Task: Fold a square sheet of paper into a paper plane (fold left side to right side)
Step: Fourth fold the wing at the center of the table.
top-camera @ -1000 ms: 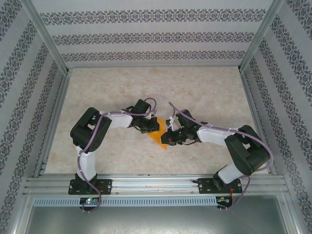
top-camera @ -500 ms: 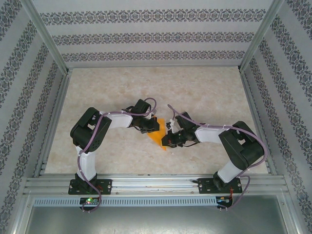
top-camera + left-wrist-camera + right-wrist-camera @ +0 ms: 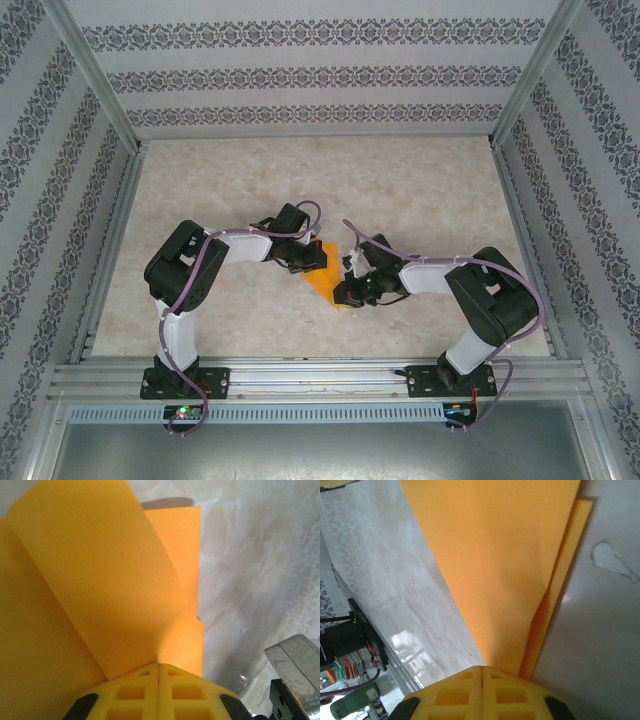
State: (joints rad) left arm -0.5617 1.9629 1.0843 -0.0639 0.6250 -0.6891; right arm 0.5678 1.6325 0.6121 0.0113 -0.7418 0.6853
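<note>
paper plane (image 3: 321, 282) bright orange, layered tapering wedge, one flap lifted.

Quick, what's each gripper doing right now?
Left gripper: closed, pinching the folded bright orange paper sheet.
Right gripper: closed, pinching the same sheet.

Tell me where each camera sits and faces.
Top external: above, behind the bases, looking down at the marbled table, left arm, right arm, and the bright orange paper sheet.
Left wrist: on the left arm, looking past its shut left pincer at the sheet.
Right wrist: same, past the shut right pincer.
Shared: both wrist views see the pinched sheet.
</note>
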